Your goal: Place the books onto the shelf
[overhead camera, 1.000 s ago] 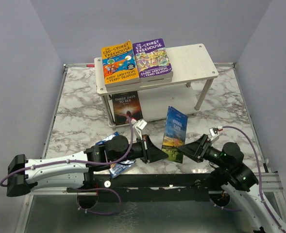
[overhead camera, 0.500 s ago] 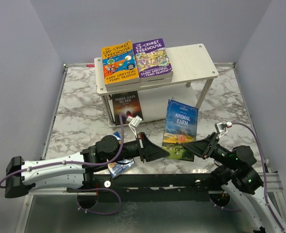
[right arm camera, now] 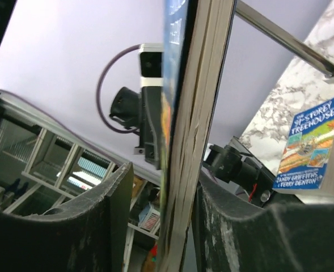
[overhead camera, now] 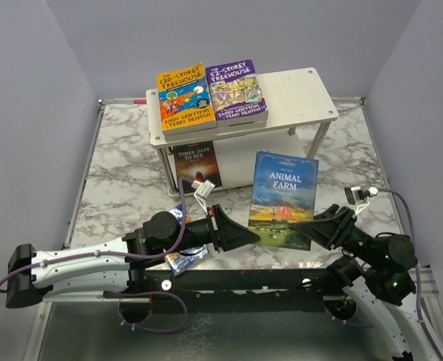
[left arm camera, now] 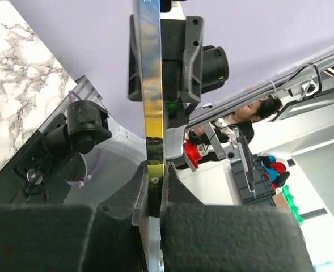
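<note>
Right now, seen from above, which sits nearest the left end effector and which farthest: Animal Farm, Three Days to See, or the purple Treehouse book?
1. Animal Farm, gripped by the left end effector, to its right.
2. Three Days to See, in the shelf's lower tier.
3. Purple Treehouse book, on the top board, farther back.

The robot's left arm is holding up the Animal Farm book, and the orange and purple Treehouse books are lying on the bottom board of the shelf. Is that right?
No. The orange Treehouse book and the purple one lie on the top board of the shelf, not the bottom, as the top external view shows. The left end effector does hold the Animal Farm book.
</note>
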Robot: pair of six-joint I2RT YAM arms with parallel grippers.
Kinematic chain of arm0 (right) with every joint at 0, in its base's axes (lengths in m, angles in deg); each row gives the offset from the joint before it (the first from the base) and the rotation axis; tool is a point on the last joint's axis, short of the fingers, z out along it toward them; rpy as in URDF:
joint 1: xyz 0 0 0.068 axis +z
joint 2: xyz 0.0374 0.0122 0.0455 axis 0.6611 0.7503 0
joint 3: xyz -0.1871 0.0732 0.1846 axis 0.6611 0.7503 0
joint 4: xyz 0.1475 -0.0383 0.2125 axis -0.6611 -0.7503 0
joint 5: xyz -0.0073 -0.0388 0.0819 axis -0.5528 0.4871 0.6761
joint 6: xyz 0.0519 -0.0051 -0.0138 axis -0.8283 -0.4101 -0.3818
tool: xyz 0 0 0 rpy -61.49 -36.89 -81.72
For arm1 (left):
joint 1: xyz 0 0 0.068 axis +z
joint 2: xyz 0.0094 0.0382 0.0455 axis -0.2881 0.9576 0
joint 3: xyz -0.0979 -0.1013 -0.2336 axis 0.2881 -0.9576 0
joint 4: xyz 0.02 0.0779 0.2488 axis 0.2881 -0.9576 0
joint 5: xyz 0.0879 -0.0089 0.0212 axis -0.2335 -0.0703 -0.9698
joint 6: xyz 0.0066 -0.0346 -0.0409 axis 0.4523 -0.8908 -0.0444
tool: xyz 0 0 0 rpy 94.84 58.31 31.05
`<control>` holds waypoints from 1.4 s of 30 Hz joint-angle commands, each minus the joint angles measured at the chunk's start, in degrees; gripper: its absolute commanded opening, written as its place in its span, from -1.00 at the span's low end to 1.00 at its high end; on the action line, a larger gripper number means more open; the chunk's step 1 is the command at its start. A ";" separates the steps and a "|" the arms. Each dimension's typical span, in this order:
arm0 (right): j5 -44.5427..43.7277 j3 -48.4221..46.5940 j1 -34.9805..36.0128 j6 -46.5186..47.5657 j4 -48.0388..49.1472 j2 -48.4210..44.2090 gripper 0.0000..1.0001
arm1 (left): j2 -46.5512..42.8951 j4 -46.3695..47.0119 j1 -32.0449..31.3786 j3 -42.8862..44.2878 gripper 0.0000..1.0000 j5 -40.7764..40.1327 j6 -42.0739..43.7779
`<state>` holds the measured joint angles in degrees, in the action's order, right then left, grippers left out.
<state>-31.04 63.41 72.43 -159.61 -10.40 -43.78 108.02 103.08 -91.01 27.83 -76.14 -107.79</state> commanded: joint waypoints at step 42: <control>-1.25 -13.79 0.24 15.47 -9.94 12.20 -0.99 | 3.29 9.52 -0.13 2.45 -0.81 -14.69 12.65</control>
<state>-31.33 52.68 72.41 -147.39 -16.46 -31.50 111.98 108.86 -91.44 29.88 -87.70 -95.42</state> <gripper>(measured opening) 0.093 0.058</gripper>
